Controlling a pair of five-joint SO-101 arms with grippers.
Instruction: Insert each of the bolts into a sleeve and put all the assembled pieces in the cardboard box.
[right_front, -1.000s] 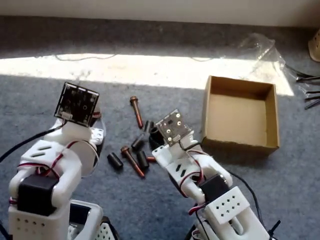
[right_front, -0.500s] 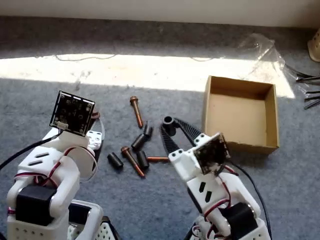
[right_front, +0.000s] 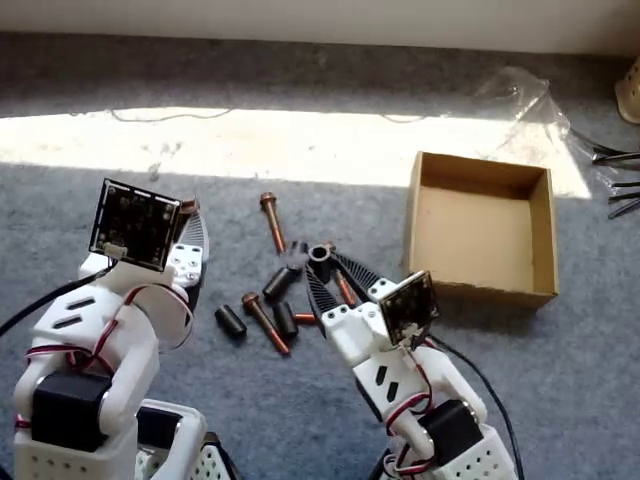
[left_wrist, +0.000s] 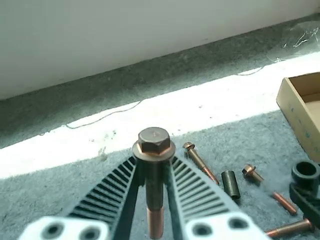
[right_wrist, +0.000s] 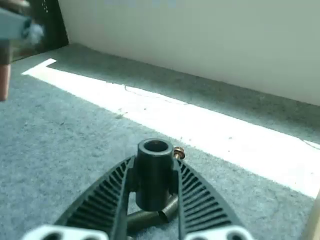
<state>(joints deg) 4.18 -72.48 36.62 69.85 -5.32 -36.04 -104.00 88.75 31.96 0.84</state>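
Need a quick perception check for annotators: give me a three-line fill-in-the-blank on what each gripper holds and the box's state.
1. The left gripper is shut on a copper-coloured ____.
2. The right gripper is shut on a black ____ whose open end faces up.
3. The cardboard box is ____ inside.
Missing words: bolt; sleeve; empty.

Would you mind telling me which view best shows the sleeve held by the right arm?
The right wrist view: the sleeve stands upright between the fingers, bore open. The high view shows it small; the left wrist view shows it farther off.
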